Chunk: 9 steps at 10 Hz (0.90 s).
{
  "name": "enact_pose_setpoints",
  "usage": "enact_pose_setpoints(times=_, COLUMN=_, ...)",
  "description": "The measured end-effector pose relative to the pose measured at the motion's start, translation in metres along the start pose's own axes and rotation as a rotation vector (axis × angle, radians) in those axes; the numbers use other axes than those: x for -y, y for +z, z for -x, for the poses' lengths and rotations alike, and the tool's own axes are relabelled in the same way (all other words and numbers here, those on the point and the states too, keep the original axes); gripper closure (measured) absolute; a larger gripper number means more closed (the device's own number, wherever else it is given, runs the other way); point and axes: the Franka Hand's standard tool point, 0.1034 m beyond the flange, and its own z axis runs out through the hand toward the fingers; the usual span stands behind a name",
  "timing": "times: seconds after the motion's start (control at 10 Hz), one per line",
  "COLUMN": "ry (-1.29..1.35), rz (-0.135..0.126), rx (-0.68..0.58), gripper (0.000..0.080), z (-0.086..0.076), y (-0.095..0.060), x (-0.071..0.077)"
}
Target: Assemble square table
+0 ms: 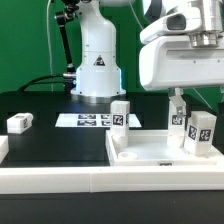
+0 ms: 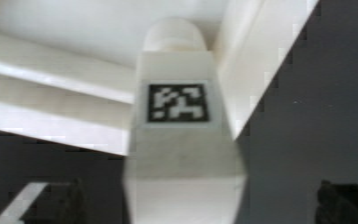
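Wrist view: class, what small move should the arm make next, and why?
Probably close the jaws on the upright white plastic block leg: the open gripper straddles it, a finger on each side, holding nothing, and the leg sits centred between them.

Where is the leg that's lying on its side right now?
The leg lies at the exterior view's far left on the black surface, left of the marker board, well away from the square top.
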Motion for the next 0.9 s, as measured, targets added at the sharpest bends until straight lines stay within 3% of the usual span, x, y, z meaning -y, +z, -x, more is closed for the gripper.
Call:
enact_pose_setpoints(times=0.1, ry=0.005, rz=-0.019, rx=0.061, gripper=0.015, z=-0.004, y=-0.002, x=0.001)
enact_pose_setpoints(times=0.4, ry=0.007, rz=-0.042, rx=0.179, gripper=0.015, z=-0.001, y=0.001, x=-0.002)
enact_pose_setpoints(times=0.9, ry=0.018, rz=-0.021, rx=0.166, gripper=0.015, z=0.0, y=0.003, x=-0.021)
